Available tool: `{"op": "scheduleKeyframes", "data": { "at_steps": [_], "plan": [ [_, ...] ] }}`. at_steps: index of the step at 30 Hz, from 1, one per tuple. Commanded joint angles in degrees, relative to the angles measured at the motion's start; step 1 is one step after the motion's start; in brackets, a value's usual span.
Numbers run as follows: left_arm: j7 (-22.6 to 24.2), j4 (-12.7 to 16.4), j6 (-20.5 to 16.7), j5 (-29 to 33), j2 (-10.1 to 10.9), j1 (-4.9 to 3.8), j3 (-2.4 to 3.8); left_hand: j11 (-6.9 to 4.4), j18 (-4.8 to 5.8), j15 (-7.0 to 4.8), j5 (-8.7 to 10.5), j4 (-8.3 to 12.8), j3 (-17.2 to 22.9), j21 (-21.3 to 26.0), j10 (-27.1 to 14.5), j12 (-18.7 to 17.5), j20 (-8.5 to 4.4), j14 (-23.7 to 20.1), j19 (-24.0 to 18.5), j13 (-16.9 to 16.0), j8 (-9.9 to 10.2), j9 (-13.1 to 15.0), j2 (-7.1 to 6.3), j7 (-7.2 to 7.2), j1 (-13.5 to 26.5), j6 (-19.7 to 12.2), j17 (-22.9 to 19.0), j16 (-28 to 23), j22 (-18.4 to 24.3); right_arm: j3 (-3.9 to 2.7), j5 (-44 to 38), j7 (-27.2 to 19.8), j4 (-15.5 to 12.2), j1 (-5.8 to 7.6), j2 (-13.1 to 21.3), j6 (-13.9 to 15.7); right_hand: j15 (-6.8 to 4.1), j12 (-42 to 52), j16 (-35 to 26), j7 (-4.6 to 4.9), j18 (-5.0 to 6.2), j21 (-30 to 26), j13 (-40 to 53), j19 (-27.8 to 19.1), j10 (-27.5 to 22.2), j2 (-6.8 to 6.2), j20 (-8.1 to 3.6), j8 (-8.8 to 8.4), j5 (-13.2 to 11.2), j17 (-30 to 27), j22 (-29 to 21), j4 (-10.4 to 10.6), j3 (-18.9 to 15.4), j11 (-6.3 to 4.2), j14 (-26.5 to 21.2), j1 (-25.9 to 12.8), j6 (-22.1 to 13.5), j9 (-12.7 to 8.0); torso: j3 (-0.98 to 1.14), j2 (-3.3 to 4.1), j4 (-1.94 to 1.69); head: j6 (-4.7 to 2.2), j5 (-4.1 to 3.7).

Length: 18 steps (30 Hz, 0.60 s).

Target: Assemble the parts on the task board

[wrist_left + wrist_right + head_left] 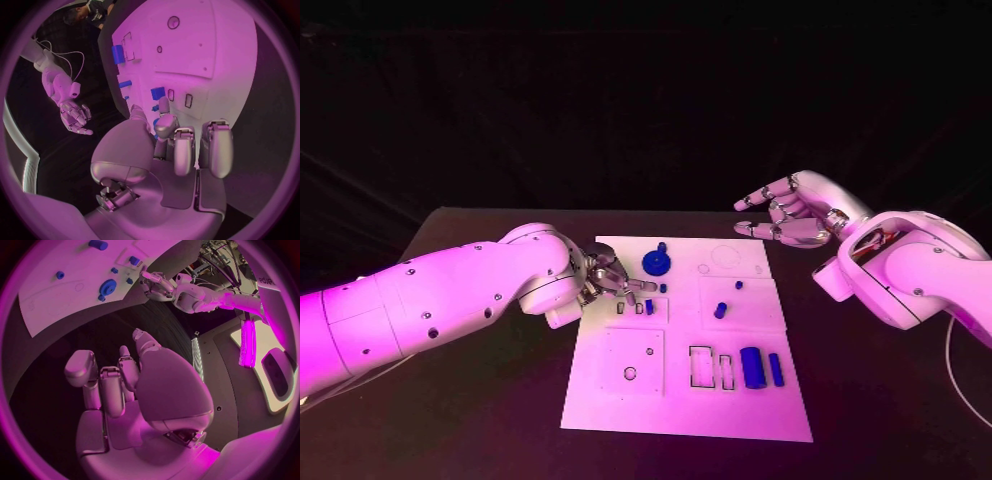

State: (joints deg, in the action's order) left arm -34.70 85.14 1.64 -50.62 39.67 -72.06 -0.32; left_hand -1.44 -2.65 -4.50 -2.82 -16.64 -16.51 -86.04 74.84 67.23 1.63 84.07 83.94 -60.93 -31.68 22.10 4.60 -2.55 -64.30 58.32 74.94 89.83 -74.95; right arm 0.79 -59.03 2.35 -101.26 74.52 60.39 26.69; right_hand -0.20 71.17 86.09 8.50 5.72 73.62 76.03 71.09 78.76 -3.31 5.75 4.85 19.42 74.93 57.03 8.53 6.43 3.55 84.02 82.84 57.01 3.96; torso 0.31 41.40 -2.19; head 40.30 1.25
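The white task board (678,405) lies in the middle of the black table. On it are a blue gear (656,263), a small blue piece (720,311), and a blue cylinder (753,367) beside a thin blue bar (776,370). My left hand (610,280) hovers over the board's far left part with its fingers bent down and nothing in them. Its fingertips (164,105) are right next to a short blue piece (158,92) by the narrow slots; whether they touch it I cannot tell. My right hand (790,212) hangs beyond the board's far right corner, fingers loosely curled apart and holding nothing.
Empty rectangular slots (711,367) sit left of the cylinder, and a square plate with a round hole (630,360) fills the board's near left. Bare table (473,420) surrounds the board. In the right wrist view the board (62,300) and gear (107,287) lie ahead of my right hand (125,385).
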Motion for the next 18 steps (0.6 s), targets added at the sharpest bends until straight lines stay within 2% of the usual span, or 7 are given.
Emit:
{"op": "scheduleKeyframes", "data": {
  "at_steps": [1,4,8,14,18],
  "plan": [
    [-2.3,-0.9,3.5,-3.1,-0.9,-0.39,-0.14,0.01,1.17,-0.37,0.15,0.0,-0.5,-0.3,0.2,0.4,-0.32,5.9,3.1,-0.2,-0.5,0.7,0.62,0.04,-0.2,-0.4,15.1,0.2,-8.0,0.04,-1.1,1.0,-0.1,0.02,-0.1,-1.8,-0.57,-0.1,-0.3,0.00,0.85,-0.3,-1.7,-0.2,-0.1,-0.74,-0.29,0.34,0.3,8.1,0.0,0.1,0.4,-0.17,4.3,-0.1,0.5,-0.1,0.02,0.06,0.01,0.12,0.03],
    [-2.5,-1.5,4.6,-3.4,-1.7,-0.61,-0.25,-0.03,1.20,-0.39,0.16,0.0,-1.5,-0.4,0.2,0.6,-0.33,5.9,3.2,-0.7,-1.5,2.1,1.03,0.08,-0.3,-1.2,15.1,0.2,-8.2,0.11,-1.2,1.0,0.0,0.02,-0.4,-2.4,-0.59,0.0,-0.3,-0.02,0.87,-0.4,-1.7,-0.2,0.0,-0.95,-0.32,0.35,0.8,8.0,-0.2,0.1,0.5,-0.19,4.3,-0.2,0.5,-0.1,-0.06,0.14,0.05,0.13,0.23],
    [-2.7,-2.1,5.6,-4.3,-2.5,-0.72,-0.30,-0.06,1.24,-0.41,0.15,0.0,-2.1,-0.5,0.3,0.9,-0.34,5.9,3.2,-1.1,-2.0,2.8,1.25,0.12,-0.2,-1.5,15.1,0.2,-8.4,0.19,-1.2,1.0,-0.1,0.01,-0.6,-2.8,-0.59,0.0,-0.4,-0.02,0.89,-0.5,-1.7,-0.2,0.0,-1.03,-0.32,0.35,0.9,7.9,-0.3,0.1,0.5,-0.20,4.2,-0.2,0.5,-0.1,-0.04,0.16,0.02,0.39,0.21],
    [-2.8,-3.3,6.3,-5.2,-3.8,-0.77,-0.47,-0.08,1.25,-0.43,0.15,0.1,-2.3,-0.6,0.3,1.0,-0.35,5.9,3.3,-1.3,-2.4,3.3,1.36,0.14,-0.4,-1.8,15.1,0.2,-8.5,0.27,-1.3,1.0,0.0,-0.01,-1.0,-3.3,-0.60,0.1,-0.4,-0.03,0.90,-0.5,-1.6,-0.3,0.0,-1.08,-0.33,0.37,1.1,7.9,-0.4,0.1,0.6,-0.20,4.2,-0.3,0.6,-0.1,-0.07,0.11,0.09,0.64,0.06],
    [-2.9,-3.6,6.4,-5.3,-4.4,-0.77,-0.57,-0.08,1.26,-0.43,0.15,0.1,-2.4,-0.6,0.4,1.0,-0.35,5.9,3.2,-1.4,-2.4,3.4,1.40,0.15,-0.5,-1.8,15.1,0.2,-8.5,0.37,-1.3,1.0,0.2,-0.05,-1.4,-3.6,-0.60,0.1,-0.4,-0.04,0.91,-0.6,-1.6,-0.3,0.0,-1.09,-0.33,0.38,1.2,7.9,-0.4,0.2,0.6,-0.21,4.2,-0.4,0.6,0.0,-0.10,0.09,0.01,0.84,-0.08]
  ]
}}
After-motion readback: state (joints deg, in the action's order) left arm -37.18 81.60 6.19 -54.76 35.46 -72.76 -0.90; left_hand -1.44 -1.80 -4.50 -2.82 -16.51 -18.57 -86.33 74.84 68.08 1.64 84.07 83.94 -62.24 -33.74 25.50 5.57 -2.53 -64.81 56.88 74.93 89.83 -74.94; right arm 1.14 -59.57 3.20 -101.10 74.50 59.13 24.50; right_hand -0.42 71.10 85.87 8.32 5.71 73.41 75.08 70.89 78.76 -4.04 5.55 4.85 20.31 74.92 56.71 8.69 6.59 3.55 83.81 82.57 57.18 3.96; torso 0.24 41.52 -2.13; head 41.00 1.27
